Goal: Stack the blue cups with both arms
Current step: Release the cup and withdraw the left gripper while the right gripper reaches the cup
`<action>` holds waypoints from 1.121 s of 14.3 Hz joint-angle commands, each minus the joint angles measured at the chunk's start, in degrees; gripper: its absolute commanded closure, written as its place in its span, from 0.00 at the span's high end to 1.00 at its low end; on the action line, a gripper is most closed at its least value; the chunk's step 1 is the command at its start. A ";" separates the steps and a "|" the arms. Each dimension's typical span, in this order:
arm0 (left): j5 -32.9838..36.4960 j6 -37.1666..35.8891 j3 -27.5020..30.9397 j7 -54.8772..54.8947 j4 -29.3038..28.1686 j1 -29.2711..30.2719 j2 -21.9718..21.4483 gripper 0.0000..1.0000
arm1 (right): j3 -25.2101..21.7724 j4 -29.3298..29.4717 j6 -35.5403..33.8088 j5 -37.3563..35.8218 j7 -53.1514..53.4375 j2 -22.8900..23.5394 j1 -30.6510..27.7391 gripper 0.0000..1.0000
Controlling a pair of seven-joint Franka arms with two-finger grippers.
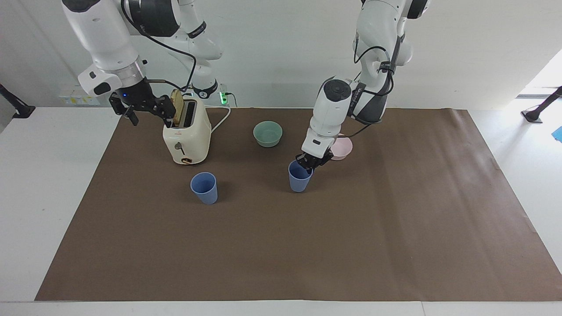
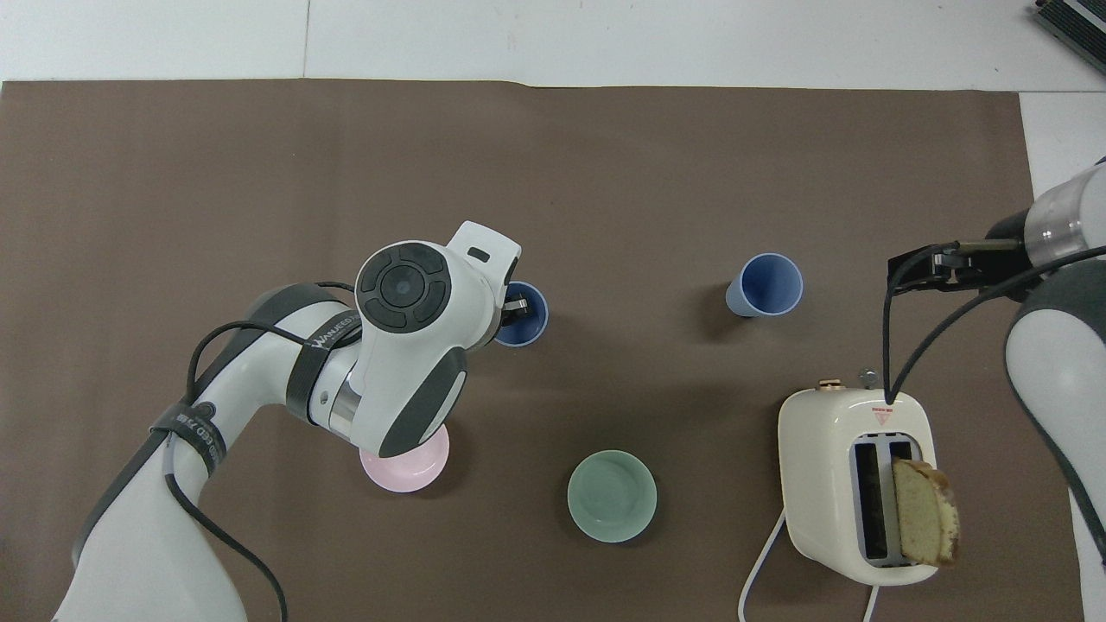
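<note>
One blue cup (image 1: 300,179) is upright in the middle of the table; it also shows in the overhead view (image 2: 527,318). My left gripper (image 1: 309,164) is shut on its rim, one finger inside the cup, and shows in the overhead view too (image 2: 516,307). I cannot tell whether the cup's base touches the brown mat. The second blue cup (image 1: 204,188) stands free toward the right arm's end, seen from overhead as well (image 2: 765,285). My right gripper (image 1: 149,116) is open and empty, in the air beside the toaster; overhead it shows as well (image 2: 931,266).
A cream toaster (image 1: 186,138) with a bread slice (image 1: 177,106) in one slot stands nearer the robots than the free cup. A mint-green bowl (image 1: 268,133) and a pink bowl (image 1: 343,148), partly hidden by the left arm, sit nearer the robots than the held cup.
</note>
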 commanded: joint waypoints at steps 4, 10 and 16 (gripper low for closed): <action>1.03 1.76 0.68 -0.05 -0.47 1.25 -0.51 1.00 | 0.41 -4.48 10.36 1.03 -0.86 5.83 2.39 1.00; 2.70 -2.44 1.12 1.35 1.29 6.07 -4.19 1.00 | 0.41 -7.03 16.86 1.03 -1.04 10.05 2.49 1.00; 2.52 -12.99 1.03 16.89 1.20 15.39 -13.42 1.00 | 0.41 -10.38 22.15 0.95 -1.65 11.90 2.66 1.00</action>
